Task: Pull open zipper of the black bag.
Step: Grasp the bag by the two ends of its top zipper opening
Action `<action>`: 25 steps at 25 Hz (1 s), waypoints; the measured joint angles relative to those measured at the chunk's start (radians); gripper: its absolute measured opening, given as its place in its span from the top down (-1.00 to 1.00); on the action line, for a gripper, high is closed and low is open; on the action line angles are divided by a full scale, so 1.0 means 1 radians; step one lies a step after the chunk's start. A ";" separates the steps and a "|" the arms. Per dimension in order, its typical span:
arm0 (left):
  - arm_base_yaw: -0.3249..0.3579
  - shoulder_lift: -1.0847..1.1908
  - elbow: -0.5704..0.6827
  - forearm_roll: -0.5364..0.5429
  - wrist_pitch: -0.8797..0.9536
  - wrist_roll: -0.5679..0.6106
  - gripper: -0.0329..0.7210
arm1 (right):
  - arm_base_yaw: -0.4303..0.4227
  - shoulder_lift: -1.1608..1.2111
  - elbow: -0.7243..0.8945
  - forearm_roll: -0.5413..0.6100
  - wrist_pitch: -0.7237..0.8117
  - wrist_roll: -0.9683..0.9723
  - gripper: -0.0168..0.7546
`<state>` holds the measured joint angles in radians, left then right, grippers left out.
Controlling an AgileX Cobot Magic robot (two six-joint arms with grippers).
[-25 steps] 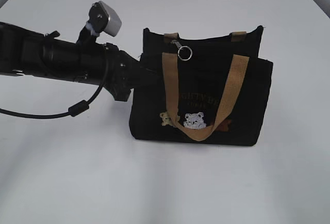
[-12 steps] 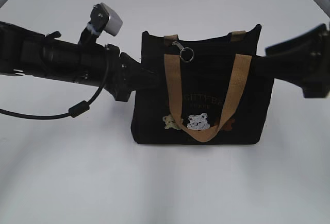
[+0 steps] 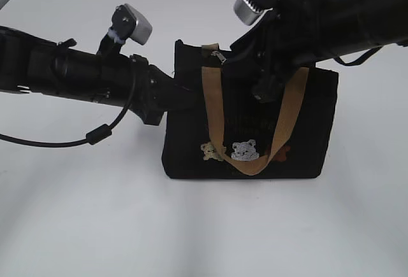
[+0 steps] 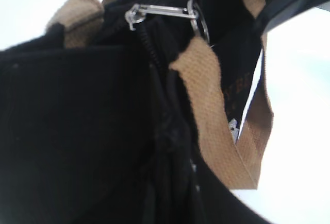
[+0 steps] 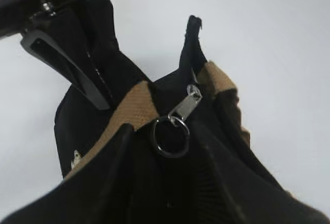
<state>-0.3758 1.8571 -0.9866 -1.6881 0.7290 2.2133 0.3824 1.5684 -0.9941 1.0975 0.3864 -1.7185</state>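
Black fabric tote with tan webbing handles (image 3: 306, 130) stands mid-table, soft and light, so we pin its nine o'clock end with our left gripper (image 3: 175, 95) clenched on the cloth. The small silvery metal zipper pull with ring (image 5: 178, 118) lies at that end; our right gripper (image 5: 165, 183) hovers spread around it, grasping nothing. We judge the ring the best hold.

From where I stand, the right arm covers the top middle of the small black fabric bag (image 3: 191, 143), hiding most of its zip line but not the faint lettering on the front. The left gripper's tips are lost against the bag's dark side, so I cannot see its jaws. Up close, the left wrist view is blurred; the tan webbing handle (image 4: 216, 116) runs soft-edged, and the bag fills the frame past its edges.
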 joint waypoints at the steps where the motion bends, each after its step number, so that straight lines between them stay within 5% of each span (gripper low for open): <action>1: -0.001 0.000 0.000 0.000 -0.001 0.000 0.75 | 0.011 0.018 -0.013 -0.009 -0.011 -0.001 0.22; 12: -0.001 0.000 0.000 -0.003 -0.014 -0.001 0.75 | 0.073 0.110 -0.037 -0.024 -0.149 -0.002 0.28; 25: -0.003 0.000 0.000 -0.006 -0.013 -0.003 0.75 | 0.032 0.032 -0.037 -0.026 -0.170 0.166 0.33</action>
<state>-0.3787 1.8571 -0.9866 -1.6946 0.7162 2.2101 0.4141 1.6007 -1.0310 1.0718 0.2160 -1.5522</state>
